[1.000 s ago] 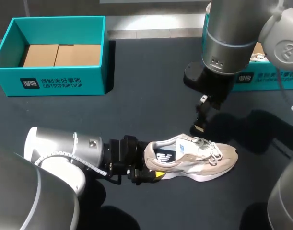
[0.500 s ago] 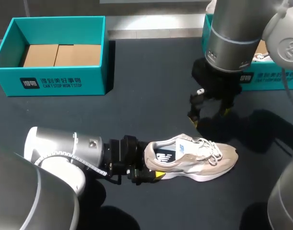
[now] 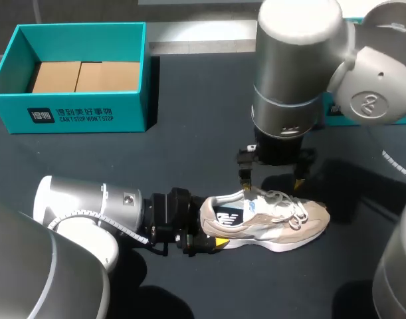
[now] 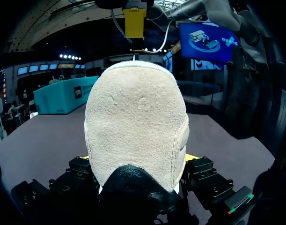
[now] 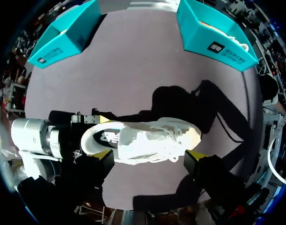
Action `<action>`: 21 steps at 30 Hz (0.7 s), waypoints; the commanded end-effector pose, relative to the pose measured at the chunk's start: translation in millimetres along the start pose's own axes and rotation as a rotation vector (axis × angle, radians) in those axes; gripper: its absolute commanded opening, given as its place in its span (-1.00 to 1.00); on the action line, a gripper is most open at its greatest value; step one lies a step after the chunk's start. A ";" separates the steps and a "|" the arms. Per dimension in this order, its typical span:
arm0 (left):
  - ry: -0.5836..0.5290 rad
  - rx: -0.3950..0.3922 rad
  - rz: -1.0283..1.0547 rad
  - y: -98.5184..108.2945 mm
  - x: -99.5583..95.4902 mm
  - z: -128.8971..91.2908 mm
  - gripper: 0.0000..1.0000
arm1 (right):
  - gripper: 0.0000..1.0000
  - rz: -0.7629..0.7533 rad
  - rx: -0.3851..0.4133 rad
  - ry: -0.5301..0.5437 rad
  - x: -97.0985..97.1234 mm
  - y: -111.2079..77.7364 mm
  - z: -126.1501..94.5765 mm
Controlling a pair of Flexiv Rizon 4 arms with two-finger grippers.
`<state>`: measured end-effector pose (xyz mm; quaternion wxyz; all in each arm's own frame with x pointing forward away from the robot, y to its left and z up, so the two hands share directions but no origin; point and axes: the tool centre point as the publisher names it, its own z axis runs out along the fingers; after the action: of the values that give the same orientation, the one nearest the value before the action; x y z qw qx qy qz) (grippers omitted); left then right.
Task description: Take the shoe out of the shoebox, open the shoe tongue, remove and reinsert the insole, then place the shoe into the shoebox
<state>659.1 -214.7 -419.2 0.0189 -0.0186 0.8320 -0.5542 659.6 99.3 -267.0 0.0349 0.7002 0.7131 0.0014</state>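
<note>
Left wrist view: the shoe (image 4: 135, 126) fills the middle of the view, heel-on. Only slivers of yellow show either side of the heel, and the rest of the shoe is blocked.

Head view: the shoe lies on its sole on the dark table (image 3: 189, 146), toe toward my right, well clear of the open teal shoebox (image 3: 76, 114) at the far left. The left gripper (image 3: 212, 234) is at the heel. One yellow tip shows, the other is hidden behind the shoe. The right arm's body hides part of a second teal box (image 3: 369, 113).

Right wrist view: this view shows both left tips, one on each side of the heel and clamped on it. The right gripper (image 5: 150, 159) has its fingers spread wide, straddling the shoe's middle from above. Contact with the shoe cannot be confirmed. The insole is discernible in the head and right wrist views.
</note>
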 end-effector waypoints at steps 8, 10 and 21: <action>-0.001 -0.002 0.000 0.1 0.3 2.4 -1.00 | 1.00 0.076 -0.058 -0.098 22.8 0.2 16.9; -0.001 -0.002 0.000 0.1 0.3 2.4 -1.00 | 1.00 0.064 -0.046 -0.108 25.7 -0.1 20.8; -0.001 -0.002 0.000 0.1 0.3 2.4 -1.00 | 1.00 0.030 -0.047 -0.160 43.5 -2.9 38.9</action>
<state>659.2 -214.7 -419.2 0.0189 -0.0186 0.8320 -0.5542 658.5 128.3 -300.3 0.0907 0.7081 0.7000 -0.0206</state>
